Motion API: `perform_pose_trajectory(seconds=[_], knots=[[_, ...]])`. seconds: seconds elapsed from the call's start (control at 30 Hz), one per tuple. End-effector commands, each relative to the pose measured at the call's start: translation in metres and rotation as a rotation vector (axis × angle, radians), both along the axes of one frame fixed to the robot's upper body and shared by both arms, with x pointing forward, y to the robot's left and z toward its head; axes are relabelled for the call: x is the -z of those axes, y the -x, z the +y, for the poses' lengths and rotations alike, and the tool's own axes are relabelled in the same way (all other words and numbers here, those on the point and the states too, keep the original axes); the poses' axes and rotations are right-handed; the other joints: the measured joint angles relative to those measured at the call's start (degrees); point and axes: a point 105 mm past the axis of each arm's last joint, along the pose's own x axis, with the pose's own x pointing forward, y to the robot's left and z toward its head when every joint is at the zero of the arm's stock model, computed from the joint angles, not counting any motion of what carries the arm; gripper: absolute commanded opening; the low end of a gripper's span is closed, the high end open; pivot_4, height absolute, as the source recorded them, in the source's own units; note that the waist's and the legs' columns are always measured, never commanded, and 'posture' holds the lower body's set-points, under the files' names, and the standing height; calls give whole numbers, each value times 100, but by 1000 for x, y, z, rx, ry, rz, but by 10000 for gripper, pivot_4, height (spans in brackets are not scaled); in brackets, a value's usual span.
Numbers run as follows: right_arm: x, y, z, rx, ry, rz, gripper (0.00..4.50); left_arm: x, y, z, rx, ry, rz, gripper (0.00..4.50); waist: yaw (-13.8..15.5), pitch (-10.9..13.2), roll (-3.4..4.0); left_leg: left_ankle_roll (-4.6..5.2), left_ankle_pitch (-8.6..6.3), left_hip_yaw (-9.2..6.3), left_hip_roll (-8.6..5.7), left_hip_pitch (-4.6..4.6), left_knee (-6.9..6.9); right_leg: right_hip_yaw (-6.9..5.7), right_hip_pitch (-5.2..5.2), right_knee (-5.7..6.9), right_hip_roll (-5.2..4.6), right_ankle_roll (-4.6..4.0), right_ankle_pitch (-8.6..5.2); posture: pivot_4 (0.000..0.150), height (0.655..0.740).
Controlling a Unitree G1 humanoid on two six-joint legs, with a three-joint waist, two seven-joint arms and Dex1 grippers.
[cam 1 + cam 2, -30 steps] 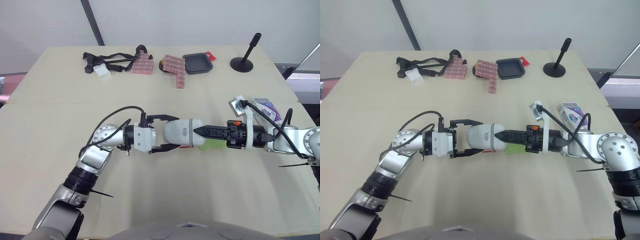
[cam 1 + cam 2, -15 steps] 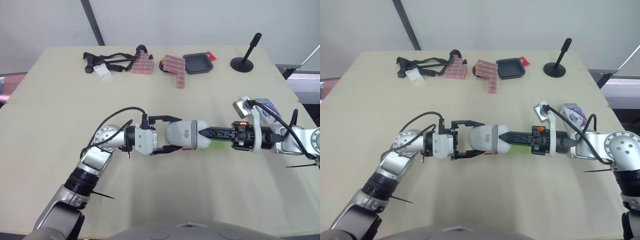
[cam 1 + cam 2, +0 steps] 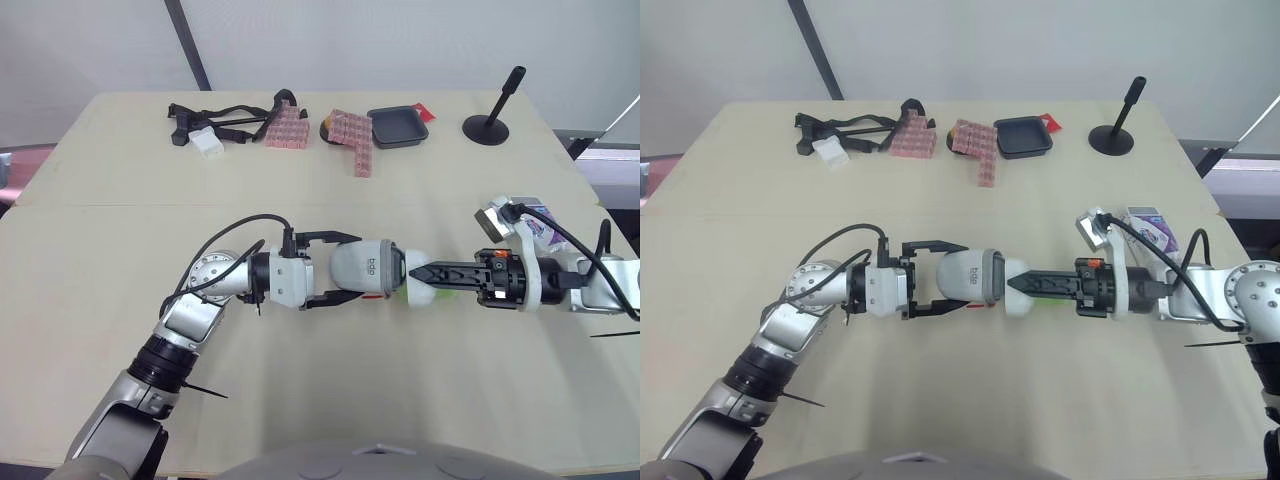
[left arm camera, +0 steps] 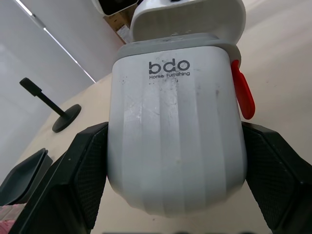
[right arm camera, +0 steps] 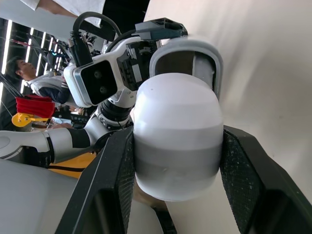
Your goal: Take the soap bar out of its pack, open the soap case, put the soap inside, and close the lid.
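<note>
Soap case (image 4: 175, 131) held mid-table, just above table (image 3: 300, 400), clamped across sides by left gripper (image 3: 345, 269). Lid (image 5: 178, 131) off, just beside case mouth, pinched in right gripper (image 3: 428, 273). Inside of case dark, contents can't tell. Case white, ribbed, grey rim, red tab (image 4: 242, 92) on side. Long axis runs left-right, mouth pointing right at lid. Soap pack (image 3: 535, 215) lies far right. Black tray (image 3: 397, 127) at far edge.

The white ribbed plastic soap case (image 4: 175, 131) has a smooth, faintly scuffed satin shell and a glossy red plastic tab (image 4: 242, 90). The black finger pads (image 4: 85, 180) are matt and finely pebbled; the pale wood-look table (image 3: 100, 250) is matt.
</note>
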Motion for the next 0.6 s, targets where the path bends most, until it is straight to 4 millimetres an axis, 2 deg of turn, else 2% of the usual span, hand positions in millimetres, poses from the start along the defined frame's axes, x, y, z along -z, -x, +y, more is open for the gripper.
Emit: perform_pose_trajectory(seconds=[0.03,0.1,0.17,0.3,0.4,0.53,0.6], knots=[[-14,-1,-9,21,-19,-41,20180,-5,0,1,-4,16,-16,34667,4,0,0,0,0,0,0,0,0,0,0,0,0,0,0,1500,7400],[-14,-3,-14,46,-3,-45,20180,-4,0,1,-4,15,-15,34667,7,0,0,0,0,0,1,0,0,0,0,-1,0,0,0,1500,7400],[-15,-8,-28,98,41,-57,20180,-4,0,1,-6,13,-14,34667,26,0,0,0,0,0,1,-2,0,0,0,-1,0,-1,0,1500,7400],[-10,-16,-62,193,223,-79,20180,-3,-1,1,-7,10,-10,34667,57,1,-1,1,0,0,-1,-5,1,0,0,-3,-1,0,0,1500,7400],[-2,-20,-80,238,339,-90,20180,-3,0,1,-7,11,-7,34667,59,1,-3,1,0,-2,1,-7,1,-2,0,-6,2,0,0,1500,7400],[20,-28,-117,306,648,-108,20180,-2,-1,1,-6,8,-3,34667,58,1,-1,1,0,-1,2,-9,2,-1,0,-5,2,0,0,1500,7400],[27,-29,-127,306,749,-118,20180,-2,-1,0,-7,7,-2,34667,56,1,-3,1,0,-2,3,-10,2,-3,0,-6,3,0,0,1500,7400]])
